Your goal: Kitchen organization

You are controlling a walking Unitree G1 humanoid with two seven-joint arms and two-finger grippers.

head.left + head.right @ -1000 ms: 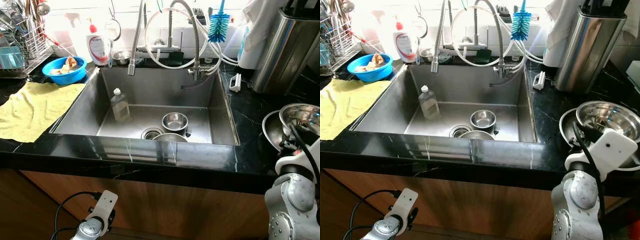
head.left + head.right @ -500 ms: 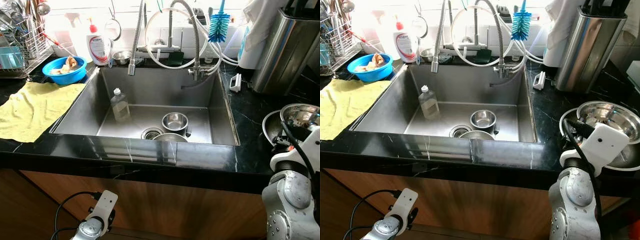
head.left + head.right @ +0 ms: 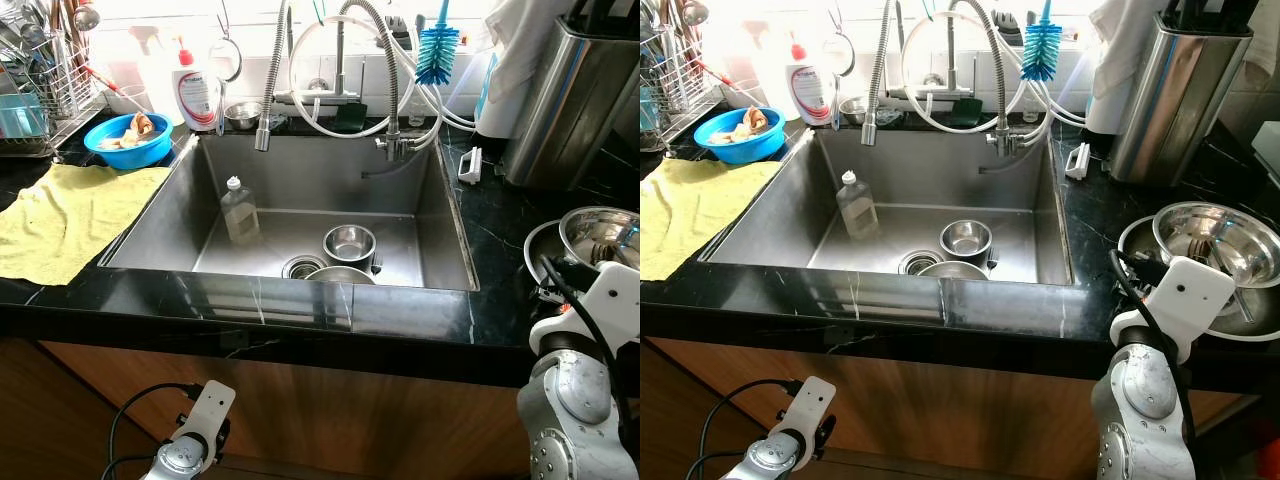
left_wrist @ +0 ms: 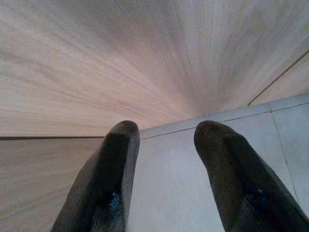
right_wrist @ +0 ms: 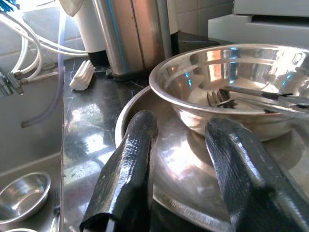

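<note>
Black stone tabletop point(image 3: 1095, 225) right of the sink point(image 3: 930, 215): your right gripper point(image 5: 181, 159), jaws spread, faces stacked steel bowls point(image 5: 231, 92). Light, rigid, slippery; pinch the thin rim.

Nothing really readable here. The white bottle point(image 3: 198, 92) at the back of the worktop point(image 3: 300, 300), far across the sink from the right end effector point(image 5: 183, 193), has a red and white label, but the print is too small and blurry to make out. No other text or numbers.
</note>
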